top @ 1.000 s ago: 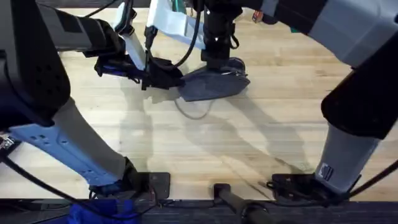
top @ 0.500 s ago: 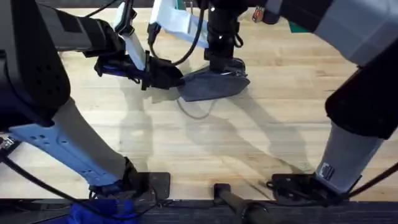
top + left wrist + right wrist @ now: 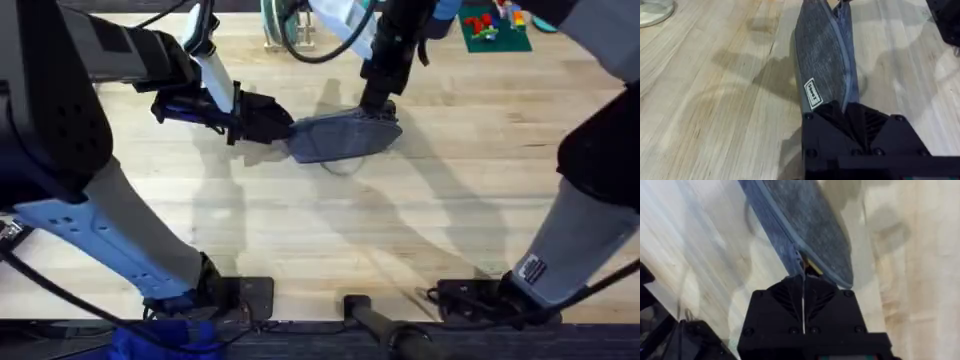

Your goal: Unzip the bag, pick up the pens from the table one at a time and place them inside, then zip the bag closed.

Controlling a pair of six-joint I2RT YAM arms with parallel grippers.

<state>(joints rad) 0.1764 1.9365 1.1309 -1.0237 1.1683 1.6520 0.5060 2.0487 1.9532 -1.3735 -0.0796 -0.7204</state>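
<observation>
The bag point(image 3: 340, 137) is blue-grey with a fine heathered weave, its zipper band a clearer blue, and it bears a small white label with dark lettering point(image 3: 812, 94). A glimpse of yellow, possibly a pen point(image 3: 812, 270), sits at its open end. Both the left end effector point(image 3: 285, 130) and the right end effector point(image 3: 375, 103) are matte black. The bench point(image 3: 300, 230) is pale blond wood in long planks with streaky grain. At the upper right of the overhead frame lies a green plate with red and white pieces point(image 3: 493, 25).
</observation>
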